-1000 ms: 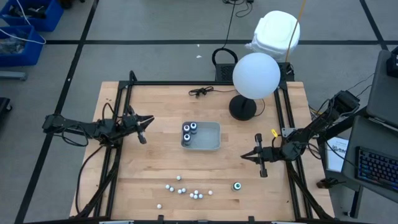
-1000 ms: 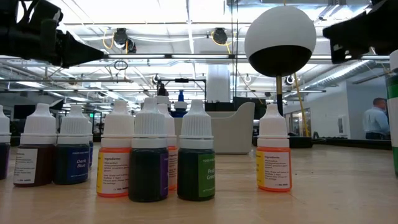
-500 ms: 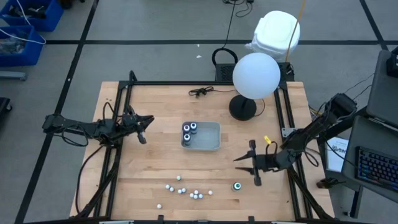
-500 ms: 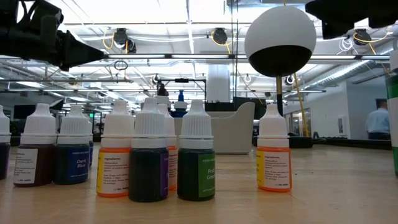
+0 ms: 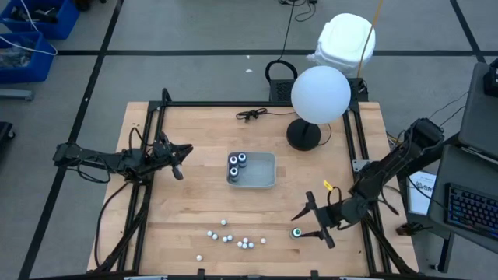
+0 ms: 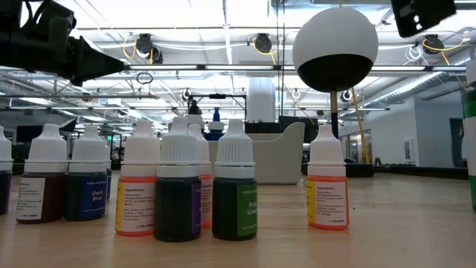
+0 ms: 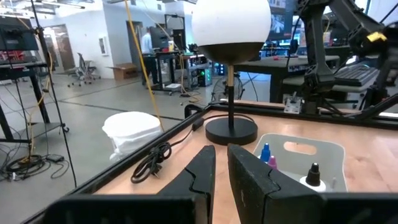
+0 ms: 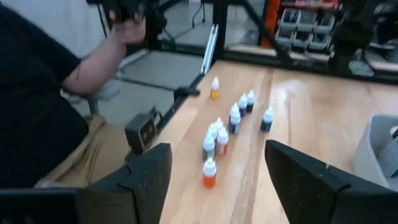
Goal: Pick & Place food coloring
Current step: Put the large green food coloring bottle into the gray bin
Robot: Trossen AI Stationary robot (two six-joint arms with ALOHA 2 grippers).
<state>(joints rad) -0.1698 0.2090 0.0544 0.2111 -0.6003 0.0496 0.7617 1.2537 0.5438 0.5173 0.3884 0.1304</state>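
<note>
One dark food coloring bottle with a teal top [image 5: 296, 232] stands alone on the wooden table near its front edge. My right gripper [image 5: 304, 225] hangs open above it and just to its right, fingers pointing toward the table's left. Several tiny white-capped bottles [image 5: 233, 236] stand in a loose cluster left of it, some orange or green [image 6: 235, 190]; the right wrist view has them [image 8: 217, 140] ahead of the gripper. More dark bottles [image 5: 236, 163] stand in the grey tray [image 5: 263, 175]. My left gripper [image 5: 179, 156] waits shut above the table's left side.
A lamp with a white globe [image 5: 320, 94] stands on its black base [image 5: 303, 135] at the back right. A black cable [image 5: 250, 115] lies at the far edge. A person in a dark shirt [image 8: 37, 124] sits just beyond the table's near edge.
My right gripper has moved toward the table's near edge and somewhat left, ending over the teal-topped bottle, and its fingers have opened wide. The bottles have stayed where they were.
</note>
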